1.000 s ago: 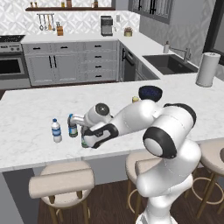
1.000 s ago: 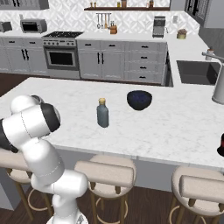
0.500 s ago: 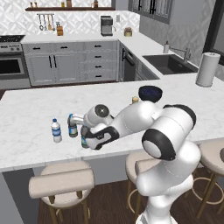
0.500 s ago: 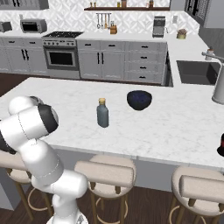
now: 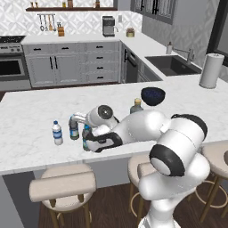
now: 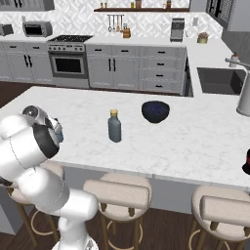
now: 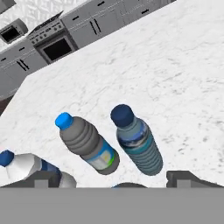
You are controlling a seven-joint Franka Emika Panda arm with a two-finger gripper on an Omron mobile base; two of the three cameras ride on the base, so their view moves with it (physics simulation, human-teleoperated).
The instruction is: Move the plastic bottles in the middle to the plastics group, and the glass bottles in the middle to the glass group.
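My gripper hangs open over the left part of the island counter. In the hand view my gripper has its fingertips spread wide, with nothing gripped between them. A translucent blue plastic bottle stands upright just ahead of them. It stands beside the plastics group: a dark bottle with a teal label and a clear-white bottle. A slim bluish bottle stands at the fingers. The grey-blue glass bottle stands mid-counter, partly behind my arm.
A dark blue bowl sits behind the glass bottle. A paper towel roll stands at the far right by the sink. Padded stools line the near edge of the counter.
The jaws have spread from nearly shut to wide apart, letting go of the small bottle between them. The arm has moved, its elbow now lower.
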